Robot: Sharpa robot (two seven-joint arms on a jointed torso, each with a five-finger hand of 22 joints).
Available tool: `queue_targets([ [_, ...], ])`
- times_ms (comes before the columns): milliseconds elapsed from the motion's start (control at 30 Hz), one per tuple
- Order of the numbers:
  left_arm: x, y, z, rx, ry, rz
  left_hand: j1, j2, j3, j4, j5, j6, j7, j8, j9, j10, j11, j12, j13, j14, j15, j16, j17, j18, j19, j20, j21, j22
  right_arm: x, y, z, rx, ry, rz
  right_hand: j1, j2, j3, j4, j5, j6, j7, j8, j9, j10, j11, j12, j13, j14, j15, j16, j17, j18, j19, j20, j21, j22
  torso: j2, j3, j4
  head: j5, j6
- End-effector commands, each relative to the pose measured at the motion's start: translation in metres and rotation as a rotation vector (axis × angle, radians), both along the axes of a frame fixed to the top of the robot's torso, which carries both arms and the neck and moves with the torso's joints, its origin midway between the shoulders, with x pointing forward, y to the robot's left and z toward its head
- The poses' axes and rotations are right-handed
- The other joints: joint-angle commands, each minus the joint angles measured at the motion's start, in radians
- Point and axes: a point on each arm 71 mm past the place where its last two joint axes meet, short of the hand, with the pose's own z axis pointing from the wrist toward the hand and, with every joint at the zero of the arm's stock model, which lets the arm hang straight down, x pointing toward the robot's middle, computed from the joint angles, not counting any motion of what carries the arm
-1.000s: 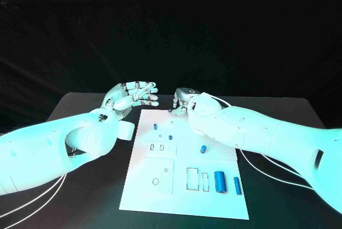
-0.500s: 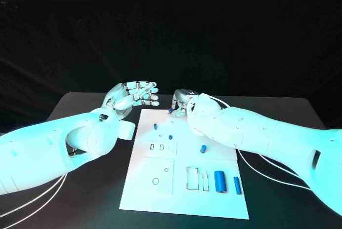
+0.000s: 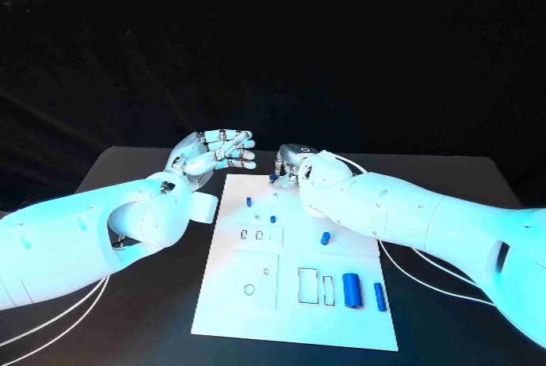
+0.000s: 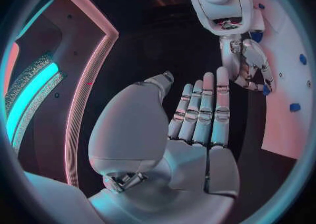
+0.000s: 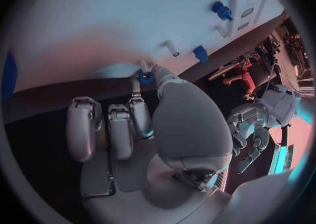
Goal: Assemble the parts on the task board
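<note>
The task board (image 3: 298, 303) is laid flat in the middle of the black tabletop (image 3: 455, 303). The right hand (image 3: 293, 166) is lowered over the board's far edge, where a small blue part (image 5: 146, 78) is pinched between its thumb and a fingertip. The left hand (image 3: 214, 151) is held just off the board's far left corner, raised, nothing in it, its fingers straight and side by side. 2 blue cylinders (image 3: 352, 290) are seen lying side by side near the board's near right corner, and smaller blue pieces (image 3: 324, 238) are scattered further up it.
</note>
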Motion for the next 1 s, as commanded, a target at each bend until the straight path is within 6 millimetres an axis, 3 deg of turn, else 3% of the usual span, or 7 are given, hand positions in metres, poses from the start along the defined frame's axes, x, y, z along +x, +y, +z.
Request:
queue_targets([
  [33,0.0000,-0.0022,0.0030,-0.011,-0.008,-0.018,0.002,-0.001,0.004,0.000,-0.006,-0.006,0.022,-0.004,0.001,0.003,0.003,-0.003,0.000,-0.009,-0.001,0.005,0.001,0.010,-0.007,-0.001,0.006,0.001,-0.0004,0.0017,-0.0005,-0.003,0.000,0.011,-0.033,0.003,-0.018,0.001,0.004,-0.008,0.002,0.009,-0.001,-0.008,0.005,-0.006,0.036,0.100,0.001,0.005,0.246,-0.013,0.004,0.004,0.000,0.094,0.000,0.0001,-0.0002,-0.001,0.001],
  [500,0.0004,-0.0038,0.0049,-0.012,-0.012,-0.021,0.002,-0.001,0.004,0.000,-0.006,-0.006,0.022,-0.004,0.001,0.003,0.003,-0.003,0.000,-0.009,-0.001,0.005,0.001,0.010,-0.007,-0.001,0.006,0.001,-0.0004,0.0042,0.0001,0.003,-0.005,0.013,-0.084,0.004,-0.054,0.002,0.005,-0.012,0.002,0.021,-0.001,-0.009,0.005,-0.008,0.036,0.101,0.001,0.005,0.247,-0.014,0.005,0.005,-0.001,0.098,0.000,0.0012,-0.0006,-0.002,-0.002],
  [633,0.0006,-0.0042,0.0054,-0.012,-0.013,-0.022,0.002,-0.001,0.004,0.000,-0.006,-0.006,0.022,-0.004,0.001,0.003,0.003,-0.003,0.000,-0.009,-0.001,0.005,0.001,0.010,-0.007,-0.001,0.006,0.001,-0.0001,0.0049,0.0007,0.008,-0.012,0.008,-0.089,0.019,-0.055,0.001,0.007,-0.009,0.000,0.027,0.000,-0.004,0.004,-0.004,0.042,0.101,0.000,0.006,0.249,-0.014,0.006,0.005,0.001,0.101,0.000,0.0009,0.0000,-0.002,-0.002],
  [733,0.0007,-0.0044,0.0059,-0.012,-0.014,-0.022,0.002,-0.001,0.004,0.000,-0.006,-0.006,0.022,-0.004,0.001,0.003,0.003,-0.003,0.000,-0.009,-0.001,0.005,0.001,0.010,-0.007,-0.001,0.006,0.001,0.0004,0.0046,0.0010,0.008,-0.017,0.000,-0.052,0.046,-0.023,-0.004,0.007,-0.005,-0.006,0.037,0.000,0.000,-0.002,-0.002,0.046,0.101,-0.004,0.006,0.249,-0.014,0.007,0.002,0.002,0.104,0.000,0.0008,0.0000,-0.001,-0.004],
  [800,0.0008,-0.0042,0.0061,-0.012,-0.014,-0.021,0.002,-0.001,0.004,0.000,-0.006,-0.006,0.022,-0.004,0.001,0.003,0.003,-0.003,0.000,-0.009,-0.001,0.005,0.001,0.010,-0.007,-0.001,0.006,0.001,0.0007,0.0042,0.0013,0.009,-0.021,-0.007,0.010,0.072,0.049,-0.007,0.008,-0.002,-0.013,0.049,0.000,0.000,-0.009,-0.004,0.047,0.101,-0.011,0.005,0.248,-0.014,0.007,-0.004,0.000,0.105,0.000,0.0010,-0.0006,0.001,-0.006],
  [1000,0.0010,-0.0034,0.0065,-0.011,-0.015,-0.019,0.002,-0.001,0.004,0.000,-0.006,-0.006,0.022,-0.004,0.001,0.003,0.003,-0.003,0.000,-0.009,-0.001,0.005,0.001,0.010,-0.007,-0.001,0.006,0.001,0.0013,0.0034,0.0017,0.010,-0.028,-0.018,0.035,0.075,0.118,-0.009,0.007,0.001,-0.018,0.064,0.000,0.005,-0.014,-0.003,0.051,0.101,-0.015,0.005,0.248,-0.014,0.008,-0.009,0.000,0.109,-0.001,0.0009,-0.0020,0.002,-0.005],
])
